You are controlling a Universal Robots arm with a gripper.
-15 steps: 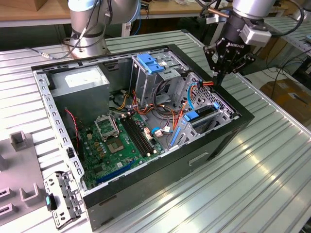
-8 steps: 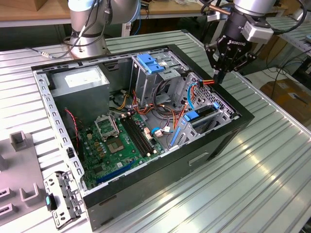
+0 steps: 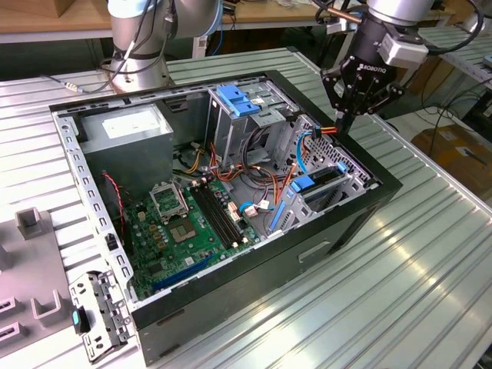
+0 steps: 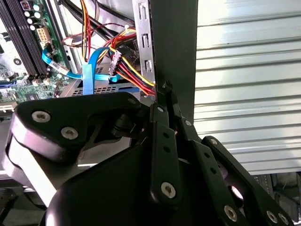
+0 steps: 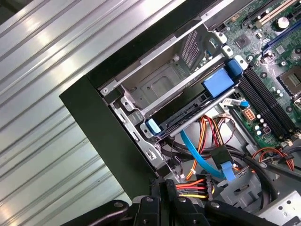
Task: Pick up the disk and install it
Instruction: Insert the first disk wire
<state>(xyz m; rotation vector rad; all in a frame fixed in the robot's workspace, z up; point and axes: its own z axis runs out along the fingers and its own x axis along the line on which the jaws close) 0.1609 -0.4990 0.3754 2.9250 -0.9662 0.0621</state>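
Black metal walls frame the open computer case (image 3: 231, 307) in the exterior view. Your gripper (image 3: 343, 131) hangs over the case's corner towards the exterior view's right, its fingers closed on the cable bundle (image 3: 327, 131). Inside that corner of the case sits the drive cage (image 3: 350, 181), and the disk (image 3: 321, 192) lies in it. You see only its dark end and a blue rail; the cage hides the rest.

In the second wrist view, the gripper (image 4: 165, 87) body blocks much of the case. The closed fingertips (image 4: 164, 94) stand beside the case's grey inner wall, at the red and yellow cable bundle (image 4: 131, 70). They hold it between them.

In the first wrist view, the disk (image 5: 188, 115) shows as a dark slab lying in the drive cage (image 5: 164, 80), blue at both ends. The gripper (image 5: 162, 183) is cut off by the frame edge, with the cable bundle (image 5: 193, 188) held in its fingertips.
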